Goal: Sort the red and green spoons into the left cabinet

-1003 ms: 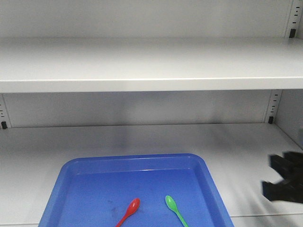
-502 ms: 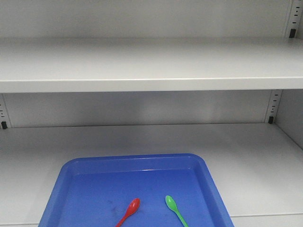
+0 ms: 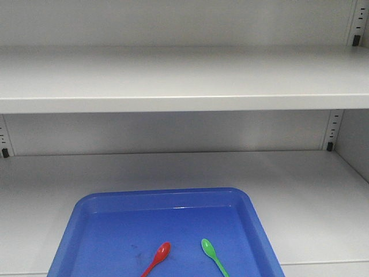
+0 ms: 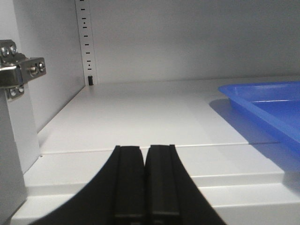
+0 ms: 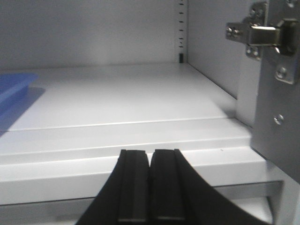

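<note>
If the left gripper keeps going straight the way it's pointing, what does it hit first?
Likely nothing for a while. The left gripper, jaws together, points over the bare cabinet shelf toward the back wall. The blue tray sits off to its right, probably outside that line, though depth is uncertain.

Shelf (image 3: pixel 323 190) bare beside blue tray (image 3: pixel 253 213).

Both the left end effector (image 4: pixel 146 152) and the right end effector (image 5: pixel 150 157) have their jaws pressed together, empty.
</note>
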